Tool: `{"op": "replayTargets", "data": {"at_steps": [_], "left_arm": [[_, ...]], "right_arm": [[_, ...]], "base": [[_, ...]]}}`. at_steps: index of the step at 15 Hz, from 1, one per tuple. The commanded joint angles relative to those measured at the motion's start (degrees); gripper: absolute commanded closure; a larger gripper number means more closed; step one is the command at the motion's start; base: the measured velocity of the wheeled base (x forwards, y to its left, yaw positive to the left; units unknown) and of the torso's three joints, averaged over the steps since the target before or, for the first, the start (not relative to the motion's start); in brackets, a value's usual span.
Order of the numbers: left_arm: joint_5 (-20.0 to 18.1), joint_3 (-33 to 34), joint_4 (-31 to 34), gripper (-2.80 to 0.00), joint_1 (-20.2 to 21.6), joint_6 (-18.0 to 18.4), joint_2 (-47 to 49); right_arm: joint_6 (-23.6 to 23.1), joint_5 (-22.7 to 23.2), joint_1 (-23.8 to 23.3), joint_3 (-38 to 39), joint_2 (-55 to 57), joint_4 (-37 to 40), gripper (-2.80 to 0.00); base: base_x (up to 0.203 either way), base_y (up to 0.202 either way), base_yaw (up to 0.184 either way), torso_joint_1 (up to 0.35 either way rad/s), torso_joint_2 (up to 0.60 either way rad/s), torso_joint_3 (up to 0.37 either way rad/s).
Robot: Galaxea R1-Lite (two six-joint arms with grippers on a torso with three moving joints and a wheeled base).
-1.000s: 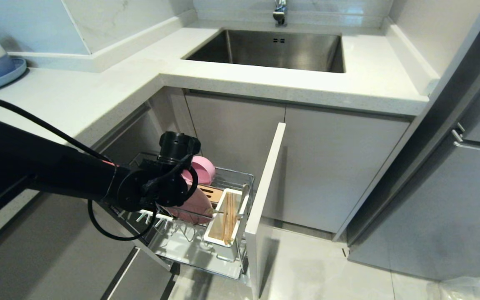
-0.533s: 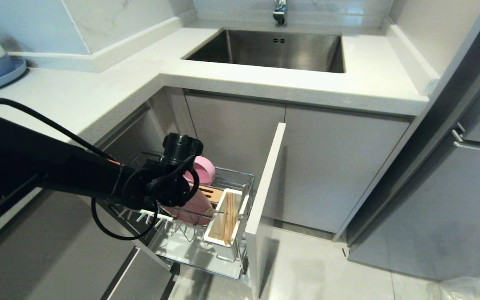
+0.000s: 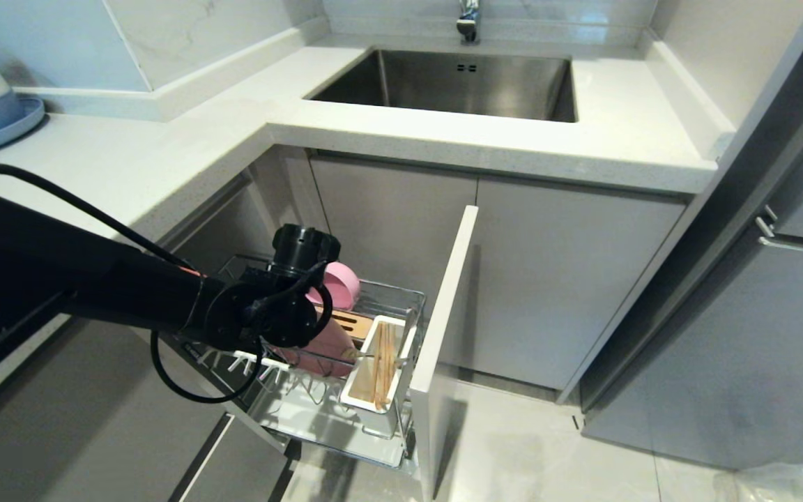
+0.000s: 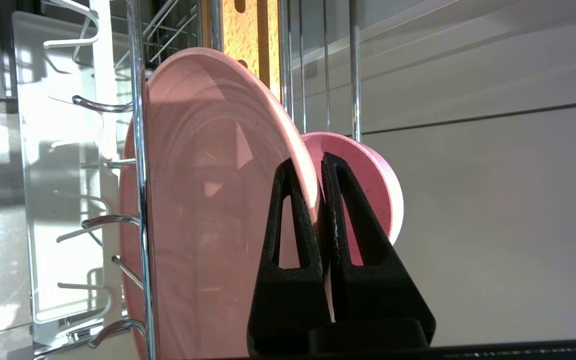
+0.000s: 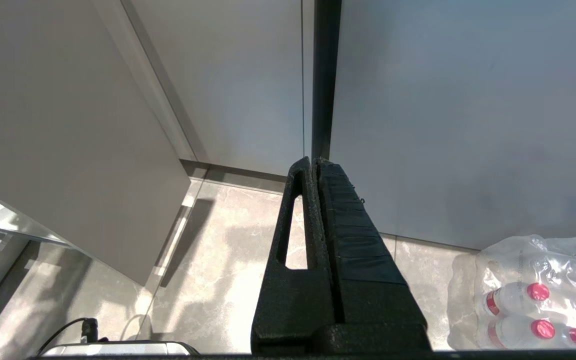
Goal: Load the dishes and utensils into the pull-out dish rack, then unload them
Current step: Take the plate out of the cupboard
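The pink plate (image 4: 208, 200) stands on edge among the wire prongs of the pull-out dish rack (image 3: 412, 307), near the middle of the basket, its rim pinched between two black fingers (image 4: 293, 225). The smaller pink bowl (image 3: 342, 282) sits on its side just behind the plate, toward the rack's back edge. Light-wood chopsticks (image 3: 380, 366) lie slanted in the white utensil holder at the rack's front end, beside the grey door panel. The rack is pulled fully out of the cabinet; its white drip tray (image 4: 63, 210) shows under the prongs.
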Motion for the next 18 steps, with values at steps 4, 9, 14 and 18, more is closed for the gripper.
{"op": "replayTargets", "data": {"at_steps": [4, 9, 14, 18], "left_arm": [[0.3, 0.1, 0.1, 0.00, 0.0, -0.5, -0.2], [0.3, 0.0, 2.1, 0.00, 0.0, -0.7, -0.1], [0.3, 0.0, 2.1, 0.00, 0.1, -0.7, 0.1], [0.3, -0.1, 2.1, 0.00, 0.1, -0.7, 0.0]], "right_arm": [[0.0, 0.0, 0.0, 0.1, 0.0, 0.0, 0.00], [0.0, 0.0, 0.0, 0.1, 0.0, 0.0, 0.00], [0.0, 0.0, 0.0, 0.1, 0.0, 0.0, 0.00], [0.0, 0.0, 0.0, 0.1, 0.0, 0.0, 0.00]], "base": [[0.000, 0.000, 0.000, 0.000, 0.00, 0.000], [0.000, 0.000, 0.000, 0.000, 0.00, 0.000], [0.000, 0.000, 0.000, 0.000, 0.00, 0.000], [0.000, 0.000, 0.000, 0.000, 0.00, 0.000]]}}
